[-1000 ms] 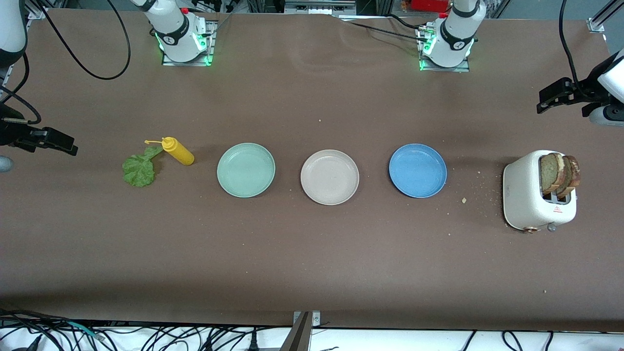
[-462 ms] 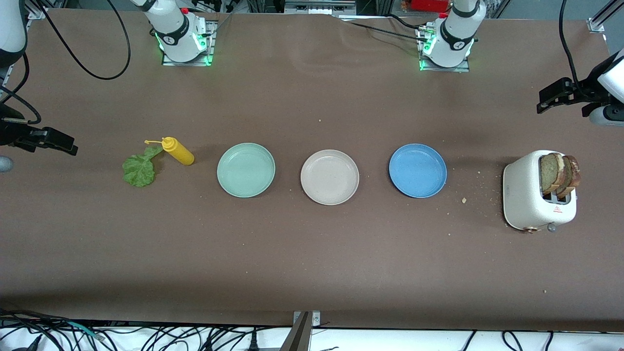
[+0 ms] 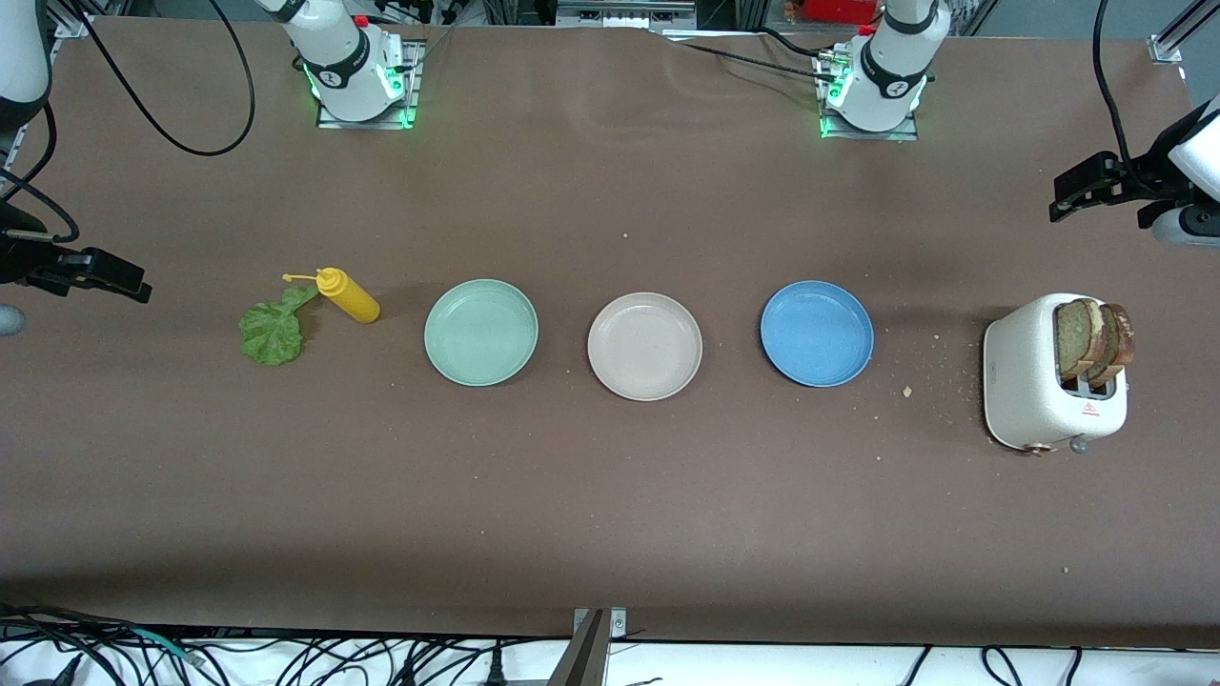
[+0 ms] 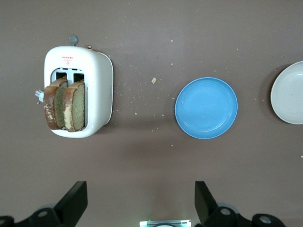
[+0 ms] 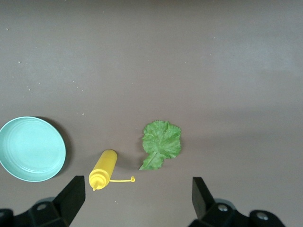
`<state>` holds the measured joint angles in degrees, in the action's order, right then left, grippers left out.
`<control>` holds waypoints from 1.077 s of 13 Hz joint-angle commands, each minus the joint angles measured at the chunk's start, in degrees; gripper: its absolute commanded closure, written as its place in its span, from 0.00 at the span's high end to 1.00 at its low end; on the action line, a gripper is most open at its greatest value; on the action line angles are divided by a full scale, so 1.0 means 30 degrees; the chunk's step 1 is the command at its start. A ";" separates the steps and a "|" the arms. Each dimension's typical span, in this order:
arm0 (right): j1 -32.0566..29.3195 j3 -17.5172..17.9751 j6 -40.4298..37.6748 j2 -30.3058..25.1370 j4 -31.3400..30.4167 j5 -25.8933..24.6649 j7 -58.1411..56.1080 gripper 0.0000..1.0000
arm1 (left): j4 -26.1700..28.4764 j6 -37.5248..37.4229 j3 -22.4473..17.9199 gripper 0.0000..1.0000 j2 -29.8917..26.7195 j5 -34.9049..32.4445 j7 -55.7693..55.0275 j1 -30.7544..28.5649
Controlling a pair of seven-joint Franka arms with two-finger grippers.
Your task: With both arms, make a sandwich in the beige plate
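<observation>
Bare beige plate [image 3: 644, 346] — left hand [image 4: 137, 205], right hand [image 5: 135, 201] both agape, aloft.

The brown table [image 3: 610, 505] carries beige plate [image 3: 644, 346], mint plate [image 3: 481, 332], blue plate [image 3: 817, 333], toaster [image 3: 1029, 381], lettuce [image 3: 271, 332], mustard bottle [image 3: 349, 296].

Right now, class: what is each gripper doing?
Left gripper: open, empty, over bare table near the toaster.
Right gripper: open, empty, above the lettuce.

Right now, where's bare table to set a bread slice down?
Bare table lies nearer the front camera than the row of mint-green plate, beige plate and blue plate. The lettuce leaf and yellow bottle crowd each other.
</observation>
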<state>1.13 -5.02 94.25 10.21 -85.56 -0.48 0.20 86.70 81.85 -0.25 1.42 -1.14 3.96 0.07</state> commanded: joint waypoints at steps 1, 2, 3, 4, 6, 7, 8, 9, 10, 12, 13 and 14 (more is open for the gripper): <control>-0.0056 -0.0024 -0.0186 -0.0151 -0.0102 0.0277 -0.0097 1.00 | 0.0307 0.0023 0.0085 1.00 -0.0326 -0.0205 -0.0147 0.0007; -0.0085 -0.0024 -0.0186 -0.0151 -0.0103 0.0277 -0.0127 1.00 | 0.0307 0.0023 0.0085 1.00 -0.0326 -0.0205 -0.0147 0.0007; -0.0085 -0.0053 -0.0186 -0.0151 -0.0103 0.0277 -0.0214 1.00 | 0.0307 0.0023 0.0085 1.00 -0.0326 -0.0205 -0.0147 0.0007; -0.0085 -0.0054 -0.0186 -0.0151 -0.0103 0.0277 -0.0215 1.00 | 0.0307 0.0023 0.0085 1.00 -0.0326 -0.0205 -0.0147 0.0007; -0.0085 -0.0054 -0.0186 -0.0180 -0.0103 0.0277 -0.0215 1.00 | 0.0307 0.0023 0.0085 1.00 -0.0326 -0.0205 -0.0147 0.0007; -0.0085 -0.0054 -0.0186 -0.0180 -0.0132 0.0277 -0.0215 1.00 | 0.0307 0.0023 0.0085 1.00 -0.0326 -0.0205 -0.0147 0.0007; -0.0114 -0.0054 -0.0186 -0.0180 -0.0132 0.0277 -0.0244 1.00 | 0.0278 0.0023 0.0085 1.00 -0.0326 -0.0205 -0.0147 0.0007; -0.0114 -0.0141 -0.0244 -0.0180 -0.0132 0.0277 -0.0244 1.00 | 0.0278 0.0023 0.0085 1.00 -0.0326 -0.0205 -0.0118 0.0007; -0.0114 -0.0170 -0.0477 -0.0180 -0.0103 0.0277 -0.0215 1.00 | 0.0278 0.0023 0.0085 1.00 -0.0326 -0.0205 -0.0146 0.0007; -0.0114 -0.0171 -0.0508 -0.0180 -0.0103 0.0277 -0.0215 1.00 | 0.0278 -0.0006 0.0085 1.00 -0.0326 -0.0205 -0.0147 0.0007; -0.0114 -0.0171 -0.0479 -0.0180 -0.0103 0.0277 -0.0215 1.00 | 0.0278 -0.0006 0.0085 1.00 -0.0326 -0.0205 -0.0147 0.0007; -0.0085 -0.0142 -0.0479 -0.0151 -0.0074 0.0277 -0.0215 1.00 | 0.0278 -0.0006 0.0085 1.00 -0.0326 -0.0205 -0.0118 0.0007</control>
<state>1.01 -5.47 93.26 10.21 -85.56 -0.48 0.14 86.71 81.85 -0.25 1.42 -1.14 3.95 0.07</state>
